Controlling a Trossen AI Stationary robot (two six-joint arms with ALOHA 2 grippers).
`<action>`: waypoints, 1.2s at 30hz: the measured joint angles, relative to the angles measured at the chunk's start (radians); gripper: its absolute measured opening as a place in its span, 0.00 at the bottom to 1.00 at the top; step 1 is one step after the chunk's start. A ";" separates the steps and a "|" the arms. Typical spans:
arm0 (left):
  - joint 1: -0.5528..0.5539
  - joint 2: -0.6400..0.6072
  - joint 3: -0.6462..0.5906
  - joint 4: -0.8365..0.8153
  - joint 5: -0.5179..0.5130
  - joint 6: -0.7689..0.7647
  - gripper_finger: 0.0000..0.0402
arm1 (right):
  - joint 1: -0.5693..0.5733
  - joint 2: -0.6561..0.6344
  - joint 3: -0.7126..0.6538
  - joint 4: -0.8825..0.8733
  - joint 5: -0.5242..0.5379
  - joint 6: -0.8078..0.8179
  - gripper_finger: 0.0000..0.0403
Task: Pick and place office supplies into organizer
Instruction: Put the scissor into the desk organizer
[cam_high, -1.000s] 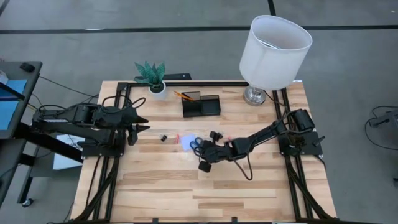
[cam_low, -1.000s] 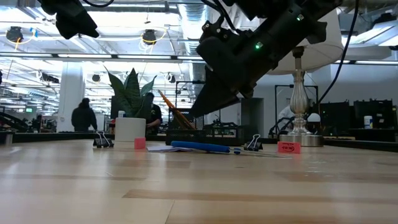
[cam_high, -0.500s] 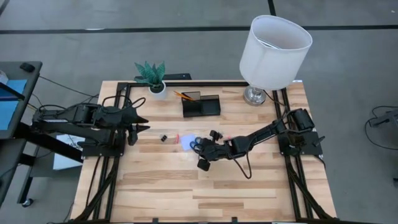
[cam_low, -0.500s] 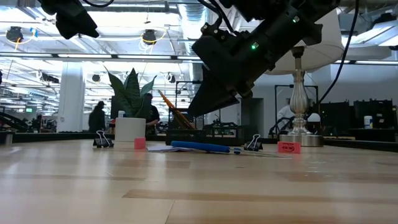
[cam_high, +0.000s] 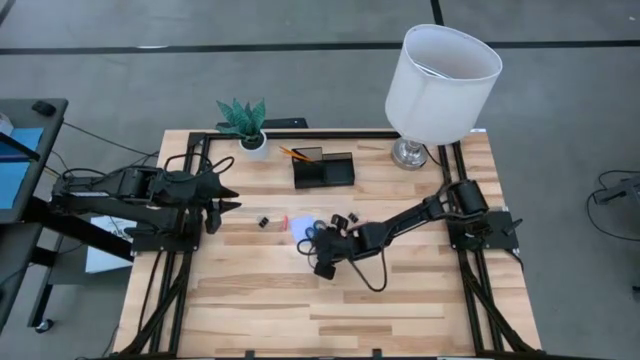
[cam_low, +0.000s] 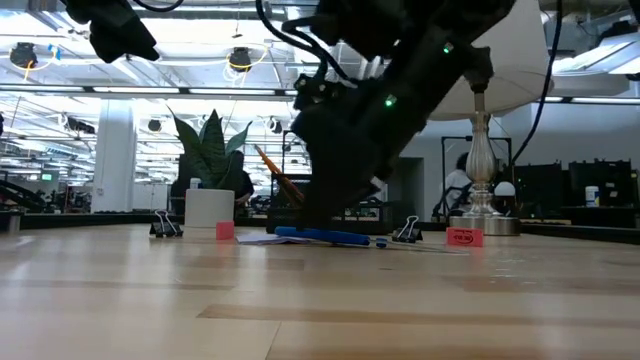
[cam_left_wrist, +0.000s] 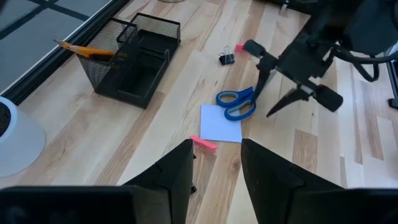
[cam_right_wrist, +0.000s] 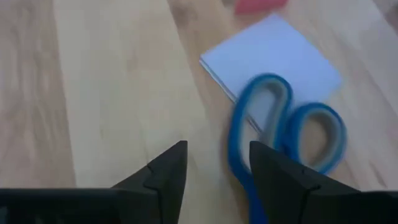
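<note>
Since a second ago, the right gripper (cam_high: 318, 250) has been brought lower and closer to the blue-handled scissors (cam_left_wrist: 237, 104), and its fingers (cam_right_wrist: 163, 174) are now spread apart with nothing held between them. The scissors are seen just in front of the right gripper, flat on the table (cam_high: 420, 300). Their handles are laid partly over the pale square note pad (cam_left_wrist: 222, 122). A small red bit (cam_left_wrist: 203, 143) is found right beside the pad, on the side away from the right gripper. A black binder clip (cam_left_wrist: 227, 59) is seen a little past the scissors. The organizer (cam_high: 323, 169) is set well beyond the right gripper, near the plant pot (cam_high: 253, 144), with a wooden pencil (cam_left_wrist: 87, 49) stuck in it. The left gripper (cam_high: 228, 199) is kept off to the side, with its fingers a little apart and empty.
</note>
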 joint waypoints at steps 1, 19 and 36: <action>0.000 0.000 0.000 0.000 0.000 0.000 0.31 | -0.003 0.003 0.011 -0.010 0.000 -0.006 0.42; 0.000 0.000 0.000 0.000 0.000 0.000 0.31 | -0.026 0.008 0.021 -0.023 -0.046 -0.025 0.42; 0.000 0.000 0.000 0.000 0.000 0.000 0.31 | -0.061 0.076 0.026 0.012 -0.126 -0.043 0.38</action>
